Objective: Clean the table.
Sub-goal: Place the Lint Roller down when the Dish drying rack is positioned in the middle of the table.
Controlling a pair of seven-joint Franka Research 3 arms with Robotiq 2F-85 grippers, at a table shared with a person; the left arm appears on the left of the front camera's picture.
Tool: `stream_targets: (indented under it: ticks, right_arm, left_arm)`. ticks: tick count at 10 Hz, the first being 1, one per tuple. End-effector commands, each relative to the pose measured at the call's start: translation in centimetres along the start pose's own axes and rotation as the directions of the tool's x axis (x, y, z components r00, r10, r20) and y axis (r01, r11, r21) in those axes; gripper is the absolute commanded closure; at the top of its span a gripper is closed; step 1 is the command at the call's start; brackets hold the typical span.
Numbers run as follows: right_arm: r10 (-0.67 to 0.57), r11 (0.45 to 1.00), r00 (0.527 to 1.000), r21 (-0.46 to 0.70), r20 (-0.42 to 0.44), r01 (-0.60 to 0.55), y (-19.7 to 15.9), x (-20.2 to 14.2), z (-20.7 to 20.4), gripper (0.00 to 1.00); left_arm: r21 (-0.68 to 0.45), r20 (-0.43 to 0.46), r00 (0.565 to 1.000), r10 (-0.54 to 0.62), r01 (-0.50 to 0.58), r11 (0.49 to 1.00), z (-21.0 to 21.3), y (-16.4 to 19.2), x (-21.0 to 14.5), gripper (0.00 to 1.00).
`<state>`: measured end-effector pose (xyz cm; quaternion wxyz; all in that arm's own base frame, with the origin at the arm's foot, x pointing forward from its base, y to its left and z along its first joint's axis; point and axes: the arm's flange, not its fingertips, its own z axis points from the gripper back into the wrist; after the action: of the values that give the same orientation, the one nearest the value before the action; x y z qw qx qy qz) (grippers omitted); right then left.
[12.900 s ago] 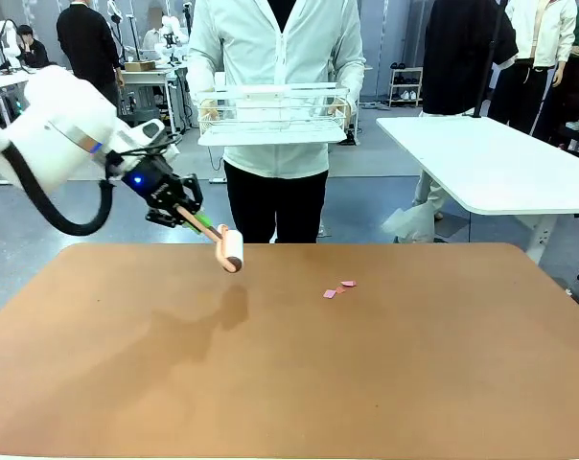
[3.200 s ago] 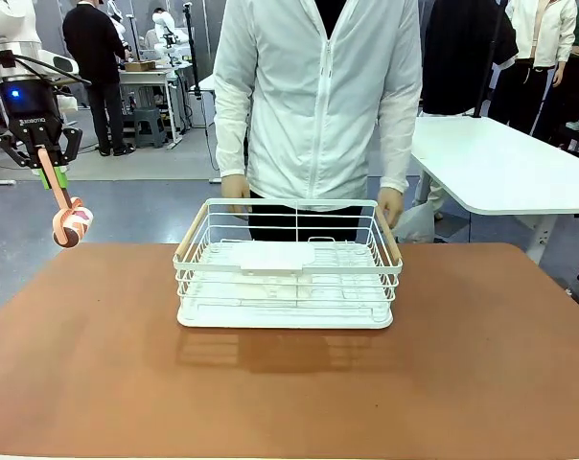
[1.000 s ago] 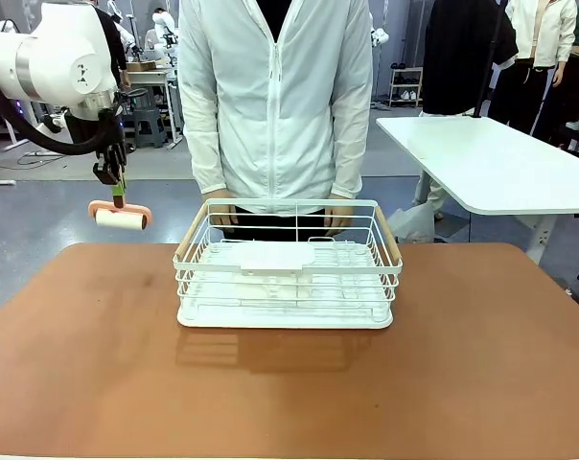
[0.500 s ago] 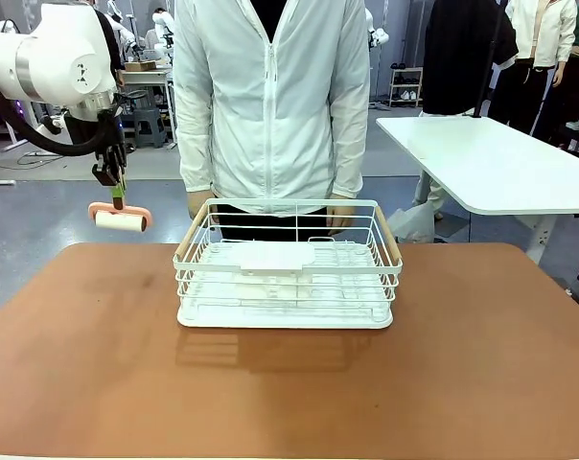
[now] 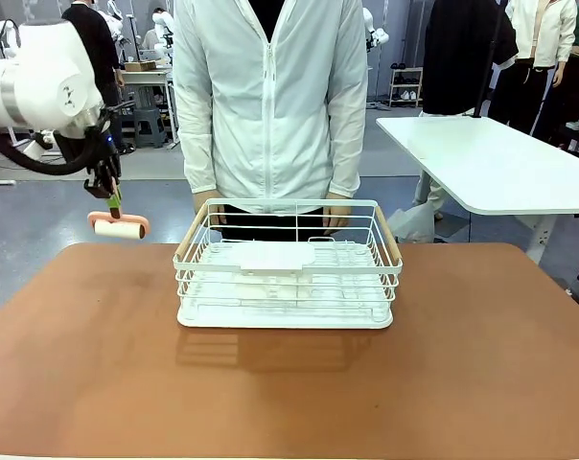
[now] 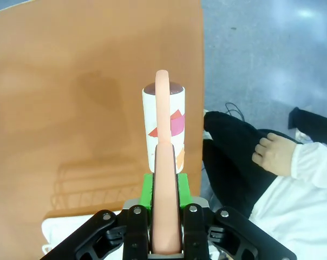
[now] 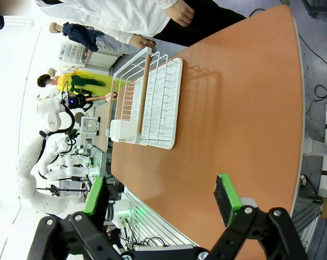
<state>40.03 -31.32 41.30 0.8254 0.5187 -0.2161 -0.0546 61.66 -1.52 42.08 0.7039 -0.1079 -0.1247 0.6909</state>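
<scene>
**Lint roller held high beside the rack**

The table (image 5: pixel 481 345), reddish-brown, spans the whole near scene. A white wire rack (image 5: pixel 288 264) stands at its far middle, the person's hands at its far rim, probably steadying it. Open tabletop lies left, right and near. The left gripper (image 5: pixel 108 192), above the far-left edge, clamps a lint roller (image 5: pixel 118 227) hanging clear, scraps stuck on. The right gripper (image 7: pixel 163 197) hovers empty, fingers spread.

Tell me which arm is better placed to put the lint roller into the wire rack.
Left. Its tool already grips the lint roller, just left of the wire rack. The right tool is open, holding nothing.
</scene>
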Motion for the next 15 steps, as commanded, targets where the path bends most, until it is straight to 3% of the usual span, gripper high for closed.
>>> stream_targets:
  ticks: [1, 4, 7, 11, 12, 13, 14, 15]
  right_arm:
    - [-0.002, 1.0, 1.0, -0.008, -0.002, 0.002, 0.4, -0.1, 0.1, 0.0]
    - [-0.002, 1.0, 1.0, -0.008, -0.002, 0.002, 0.4, -0.1, 0.1, 0.0]
    - [-0.002, 1.0, 1.0, -0.008, -0.002, 0.002, 0.4, -0.1, 0.1, 0.0]
    - [-0.002, 1.0, 1.0, -0.008, -0.002, 0.002, 0.4, -0.1, 0.1, 0.0]
    - [-0.002, 1.0, 1.0, -0.008, -0.002, 0.002, 0.4, -0.1, 0.1, 0.0]
    - [-0.002, 1.0, 1.0, -0.008, -0.002, 0.002, 0.4, -0.1, 0.1, 0.0]
    - [-0.002, 1.0, 1.0, -0.008, -0.002, 0.002, 0.4, -0.1, 0.1, 0.0]
    - [-0.002, 1.0, 1.0, -0.008, -0.002, 0.002, 0.4, -0.1, 0.1, 0.0]
  left_arm:
    - [-0.015, -0.067, 0.997, -0.046, 0.045, 0.999, -0.4, 3.7, 0.7, 0.81]
    - [-0.023, -0.148, 0.984, -0.098, 0.096, 0.995, -2.2, 7.2, 0.6, 0.81]
    - [-0.086, -0.104, 0.992, -0.067, 0.058, 0.995, -4.3, 10.1, 0.7, 0.81]
    - [-0.107, -0.166, 0.986, -0.032, 0.014, 0.994, -5.7, 13.4, 1.2, 0.81]
    - [-0.081, -0.183, 0.983, -0.033, 0.018, 0.997, -5.7, 13.5, 1.6, 0.79]
    - [-0.077, -0.181, 0.983, -0.027, 0.013, 0.997, -5.5, 13.6, 1.8, 0.63]
    - [-0.08, -0.173, 0.984, -0.034, 0.021, 0.997, -5.1, 13.7, 1.8, 0.6]
    - [-0.067, -0.149, 0.989, -0.013, 0.003, 0.998, -4.6, 13.8, 1.7, 0.44]
